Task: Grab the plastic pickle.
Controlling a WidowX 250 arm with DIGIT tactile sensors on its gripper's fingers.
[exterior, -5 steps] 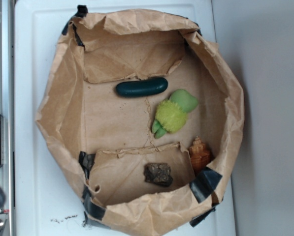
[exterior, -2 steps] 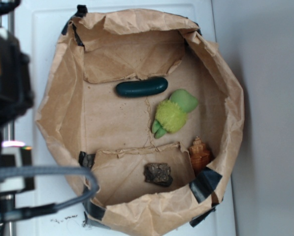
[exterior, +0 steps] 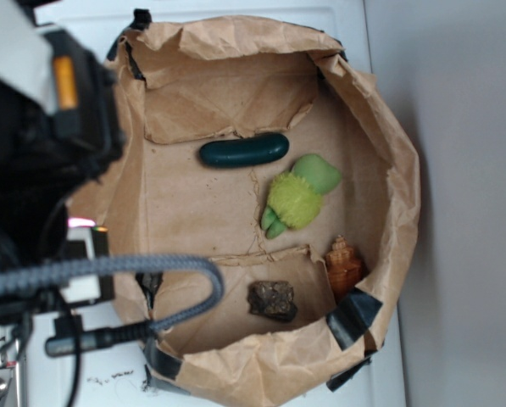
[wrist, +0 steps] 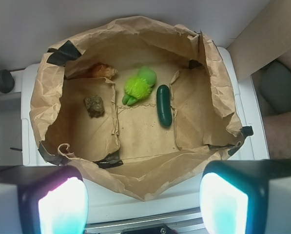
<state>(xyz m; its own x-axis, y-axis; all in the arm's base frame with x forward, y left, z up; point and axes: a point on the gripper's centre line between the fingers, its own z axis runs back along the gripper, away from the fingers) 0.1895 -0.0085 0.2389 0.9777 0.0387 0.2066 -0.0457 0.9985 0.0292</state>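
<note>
Currently the approach step is in hand: nothing is grasped. The gripper (wrist: 143, 204) hangs high above the near rim of the paper bag (wrist: 48, 92), its jaws set wide apart and empty. The pickle (wrist: 164, 105) lies flat on the bag's floor, at roughly 12 o'clock from the jaws in the wrist view, just beside the plush toy (wrist: 138, 86), which sits at its 10 o'clock. A rock (wrist: 94, 106) and a shell (wrist: 103, 71) lie fairly close together. Judged next: advance over the pickle, descend inside the bag, and straddle its narrow width clear of the toy.
</note>
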